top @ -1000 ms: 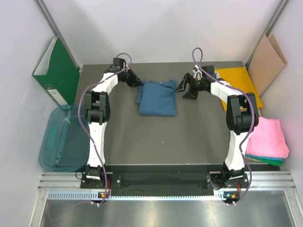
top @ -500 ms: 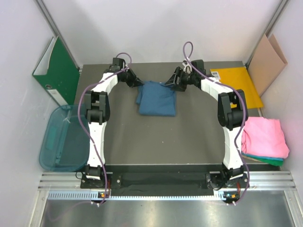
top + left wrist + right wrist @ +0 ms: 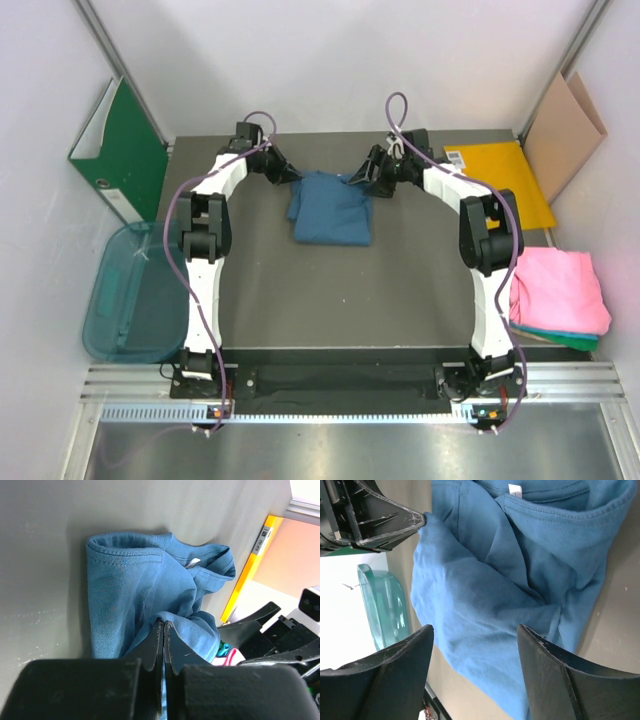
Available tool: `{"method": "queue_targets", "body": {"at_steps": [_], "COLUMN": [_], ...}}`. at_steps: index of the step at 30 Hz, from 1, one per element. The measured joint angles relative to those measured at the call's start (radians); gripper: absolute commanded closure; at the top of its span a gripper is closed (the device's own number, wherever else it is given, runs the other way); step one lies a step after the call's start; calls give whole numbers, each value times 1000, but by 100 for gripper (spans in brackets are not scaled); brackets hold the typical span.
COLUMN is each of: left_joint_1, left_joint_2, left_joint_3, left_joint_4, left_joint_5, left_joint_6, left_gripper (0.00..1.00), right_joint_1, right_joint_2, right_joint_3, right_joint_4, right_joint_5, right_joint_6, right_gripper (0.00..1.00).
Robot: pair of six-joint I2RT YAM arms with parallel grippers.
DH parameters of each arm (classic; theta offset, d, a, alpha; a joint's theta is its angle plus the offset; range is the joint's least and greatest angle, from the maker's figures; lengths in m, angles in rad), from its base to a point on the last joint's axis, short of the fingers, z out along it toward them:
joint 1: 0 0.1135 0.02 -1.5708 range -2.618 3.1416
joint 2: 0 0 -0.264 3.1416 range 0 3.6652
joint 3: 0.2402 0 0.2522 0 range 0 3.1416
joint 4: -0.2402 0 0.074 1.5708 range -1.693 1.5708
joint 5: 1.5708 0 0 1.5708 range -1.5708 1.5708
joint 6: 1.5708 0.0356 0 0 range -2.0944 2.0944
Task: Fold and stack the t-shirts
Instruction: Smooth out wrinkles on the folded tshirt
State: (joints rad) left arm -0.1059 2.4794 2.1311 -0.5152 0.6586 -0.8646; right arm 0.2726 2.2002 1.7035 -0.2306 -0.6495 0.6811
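Writing is scarce: the small white neck tag [image 3: 514, 488] sewn inside the collar of the dark blue short-sleeved cloth t-shirt [image 3: 331, 207] shows no print that can be made out, and the white barcode sticker [image 3: 455, 157] on the flat yellow folder [image 3: 505, 182] is too small to read.

The blue shirt lies rumpled and partly folded at the far middle of the matt dark grey table [image 3: 330, 295]. The left gripper [image 3: 163, 630] is clamped tight on the shirt's far left edge, with a thin sliver of blue cloth between its fingers. The right gripper [image 3: 475, 632] is spread wide over the shirt's far right edge and holds nothing (whether it touches the cloth cannot be told).

A folded pink cloth t-shirt [image 3: 565, 288] rests on a teal-green one [image 3: 562, 340] at the table's right edge, well apart from the blue shirt.

White walls close in the space. A rigid green binder [image 3: 128, 152] leans against the left wall, a brown cardboard sheet [image 3: 566, 125] stands in the far right corner, and a translucent teal plastic tub [image 3: 125, 295] sits left of the table.
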Motion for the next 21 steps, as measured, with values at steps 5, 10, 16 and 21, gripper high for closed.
{"method": "queue_targets", "body": {"at_steps": [5, 10, 16, 21], "left_joint_1": [2, 5, 9, 11], "left_joint_2": [2, 2, 2, 3], "left_joint_3": [0, 0, 0, 0], "left_joint_4": [0, 0, 0, 0], "left_joint_5": [6, 9, 16, 23], "left_joint_6": [0, 0, 0, 0], "left_gripper": [100, 100, 100, 100], "right_joint_1": [-2, -2, -2, -2], "right_joint_2": [-19, -22, -22, -16], "right_joint_3": [-9, -31, -35, -41], "right_joint_4": [-5, -15, -35, -31], "right_joint_5": [19, 36, 57, 63], "right_joint_6": [-1, 0, 1, 10], "right_gripper": [33, 34, 34, 36]}}
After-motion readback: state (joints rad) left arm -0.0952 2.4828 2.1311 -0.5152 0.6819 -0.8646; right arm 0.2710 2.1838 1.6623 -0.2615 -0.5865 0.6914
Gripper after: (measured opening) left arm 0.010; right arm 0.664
